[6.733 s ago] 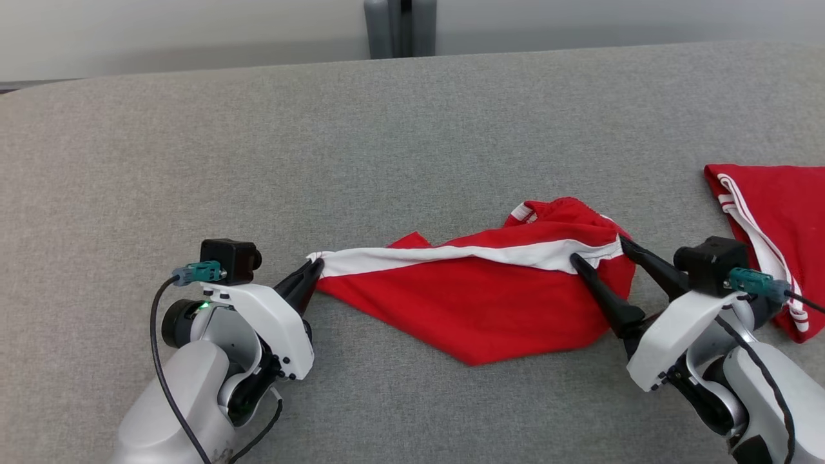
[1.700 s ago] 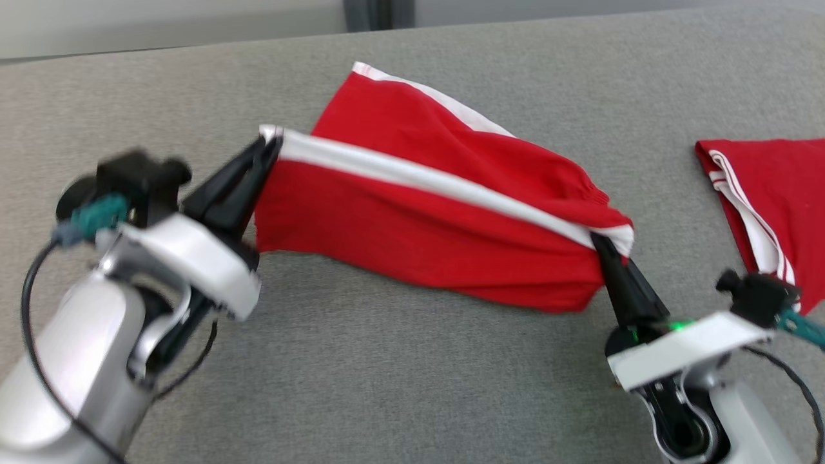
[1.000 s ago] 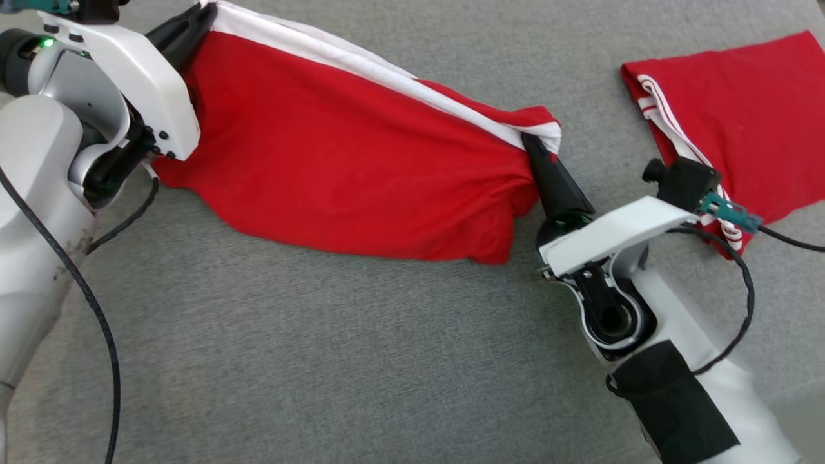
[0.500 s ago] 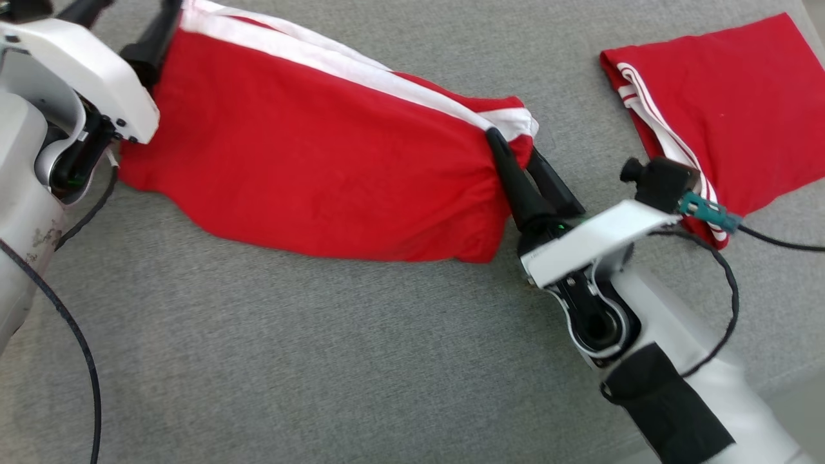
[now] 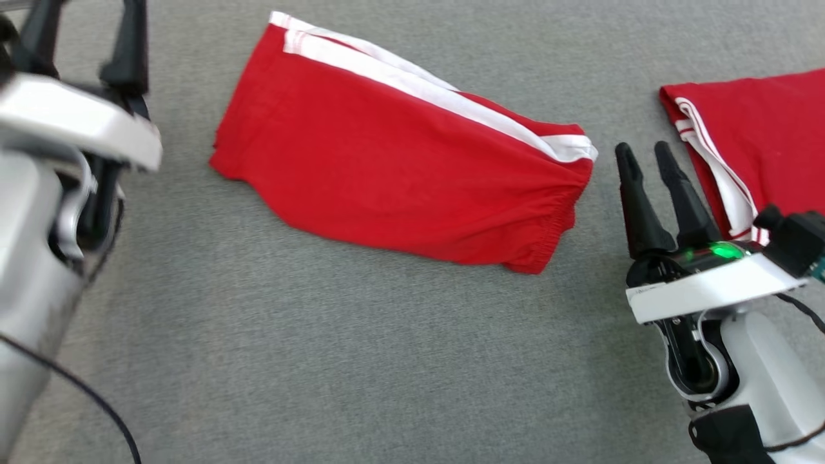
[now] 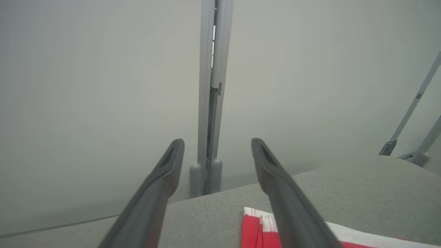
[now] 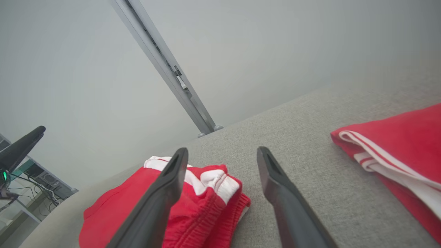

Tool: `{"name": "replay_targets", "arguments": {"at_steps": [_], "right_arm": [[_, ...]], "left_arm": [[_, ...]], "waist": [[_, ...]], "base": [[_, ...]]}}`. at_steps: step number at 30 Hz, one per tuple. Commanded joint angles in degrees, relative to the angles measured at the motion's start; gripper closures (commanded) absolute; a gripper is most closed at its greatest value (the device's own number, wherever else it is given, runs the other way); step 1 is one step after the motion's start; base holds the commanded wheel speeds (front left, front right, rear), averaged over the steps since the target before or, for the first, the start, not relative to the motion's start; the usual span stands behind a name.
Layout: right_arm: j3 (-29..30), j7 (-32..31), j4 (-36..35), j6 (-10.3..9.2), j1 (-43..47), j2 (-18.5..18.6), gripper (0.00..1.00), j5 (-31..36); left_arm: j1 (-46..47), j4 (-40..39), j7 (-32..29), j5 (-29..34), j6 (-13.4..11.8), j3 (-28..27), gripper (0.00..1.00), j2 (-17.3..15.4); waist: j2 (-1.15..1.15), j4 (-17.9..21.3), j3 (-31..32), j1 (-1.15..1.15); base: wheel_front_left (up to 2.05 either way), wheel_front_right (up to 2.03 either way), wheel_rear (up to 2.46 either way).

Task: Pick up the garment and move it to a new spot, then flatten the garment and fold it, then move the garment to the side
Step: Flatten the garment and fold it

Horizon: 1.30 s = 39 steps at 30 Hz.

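The red shorts (image 5: 399, 174) lie flat on the grey table (image 5: 387, 361). The left gripper (image 6: 217, 144) and right gripper (image 5: 642, 151) both have fingers apart, empty. 1 other garment (image 5: 760, 129) lies nearby.

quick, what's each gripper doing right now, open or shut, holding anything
Left gripper: open, holding nothing.
Right gripper: open, holding nothing, beside the red white-striped shorts lying on the grey fabric surface.

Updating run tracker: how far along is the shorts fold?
Done: red shorts lie flat, apparently folded. In hand: nothing; left end effector and right end effector are open, clear of them. Left: shift them aside, perhaps towards the other red garment.
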<state>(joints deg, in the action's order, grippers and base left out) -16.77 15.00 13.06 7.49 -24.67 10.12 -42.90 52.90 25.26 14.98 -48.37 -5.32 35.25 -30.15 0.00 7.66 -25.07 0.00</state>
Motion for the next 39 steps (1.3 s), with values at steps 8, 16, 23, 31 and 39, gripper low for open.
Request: {"name": "replay_targets", "arguments": {"at_steps": [8,16,23,31,39], "right_arm": [[7.2,0.3,-7.7,0.0,5.5,-1.1,0.0,11.4],[10.8,-0.3,-10.5,0.0,10.4,-1.4,0.0,22.6],[13.0,-1.9,-11.5,0.0,15.4,-2.1,0.0,27.2],[14.9,-3.9,-12.5,0.0,20.2,-3.8,0.0,28.1],[15.1,-5.2,-13.2,0.0,21.4,-4.6,0.0,28.3]], "left_arm": [[-20.1,-20.1,0.2,9.1,-7.2,-10.9,0.0,1.2],[-36.1,-30.7,0.2,16.0,-10.6,-16.3,0.0,5.1],[-43.1,-30.6,0.2,18.1,-10.5,-15.5,0.0,6.3],[-45.6,-28.6,-0.4,18.0,-10.7,-14.2,0.0,6.2],[-44.7,-27.8,-2.0,17.6,-10.3,-13.4,0.0,5.8]], "waist": [[0.0,-4.1,3.8,0.0],[0.0,-6.2,8.5,0.0],[0.0,-6.9,12.0,0.0],[0.0,-7.0,14.5,0.0],[0.0,-6.8,15.0,0.0]], "base": [[0.0,0.0,0.0],[0.0,0.0,0.0],[0.0,0.0,0.0],[0.0,0.0,0.0],[0.0,0.0,0.0]]}}
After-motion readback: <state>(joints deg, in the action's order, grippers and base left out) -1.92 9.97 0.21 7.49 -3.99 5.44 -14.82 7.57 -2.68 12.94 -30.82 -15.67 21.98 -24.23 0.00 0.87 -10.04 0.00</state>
